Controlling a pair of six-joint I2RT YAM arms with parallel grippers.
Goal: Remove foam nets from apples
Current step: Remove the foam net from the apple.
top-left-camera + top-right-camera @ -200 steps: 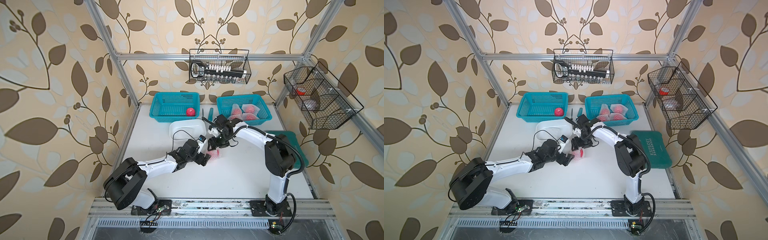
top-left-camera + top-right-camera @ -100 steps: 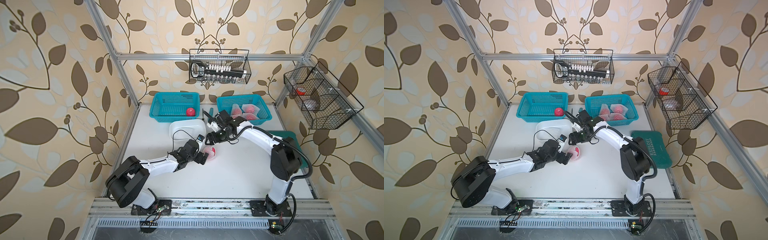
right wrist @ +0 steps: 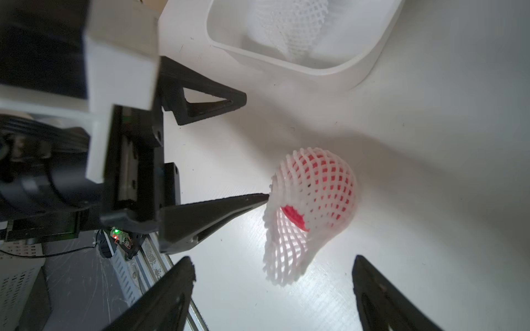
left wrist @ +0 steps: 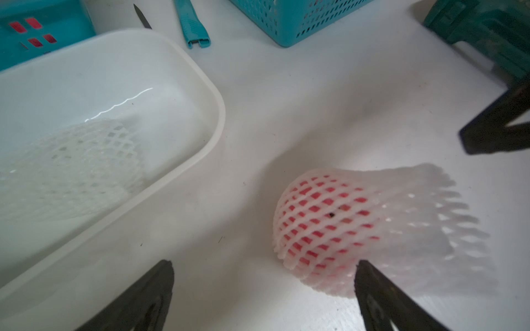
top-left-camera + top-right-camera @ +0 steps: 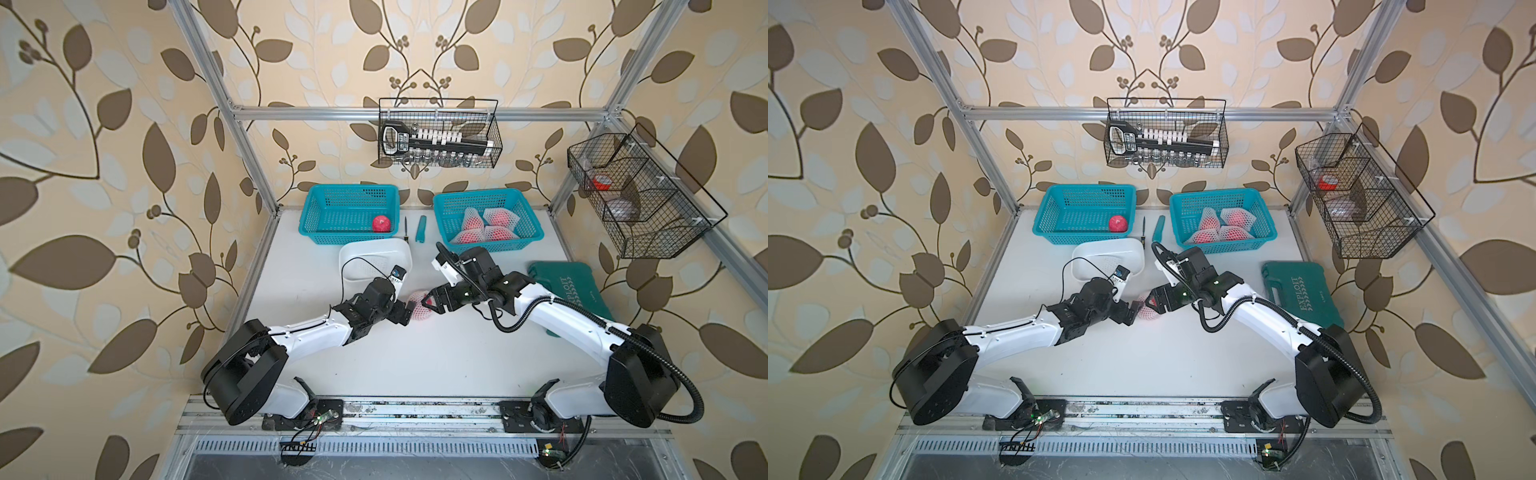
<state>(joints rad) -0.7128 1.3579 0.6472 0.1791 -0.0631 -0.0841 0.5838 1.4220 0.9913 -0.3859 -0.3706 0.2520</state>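
**Two open grippers flanking one netted apple at mid-bench**

One round red-pink apple [image 4: 324, 223] lies on its side inside a white diamond-mesh foam net [image 4: 415, 217]. It rests near the middle of the white bench [image 5: 415, 365], just on the near side of the white rectangular plastic tub [image 4: 218, 114], which holds one empty foam sleeve [image 4: 80, 160]. The left gripper [image 4: 262, 266] has its jaws wide apart and clamps nothing. In the right wrist view one fingertip [image 3: 252, 200] meets the edge of the net near its slack, flared end. The right gripper [image 3: 272, 262] is likewise spread, with the net just ahead of it and no grip. At the far edge, one teal perforated basket [image 5: 309, 224] holds a single bare apple [image 5: 381, 223]; its twin [image 5: 536, 232] holds several apples in nets [image 5: 486, 232].

Probable hazards:
- (a) The fruit lies loose on a smooth surface, so a nudge from either finger would likely roll it away.
- (b) Jaws closing over the bulge would pinch foam against fruit, and sleeve and apple would then travel together.
- (c) A grip on only a few rim strands may slip off or tear the soft mesh.
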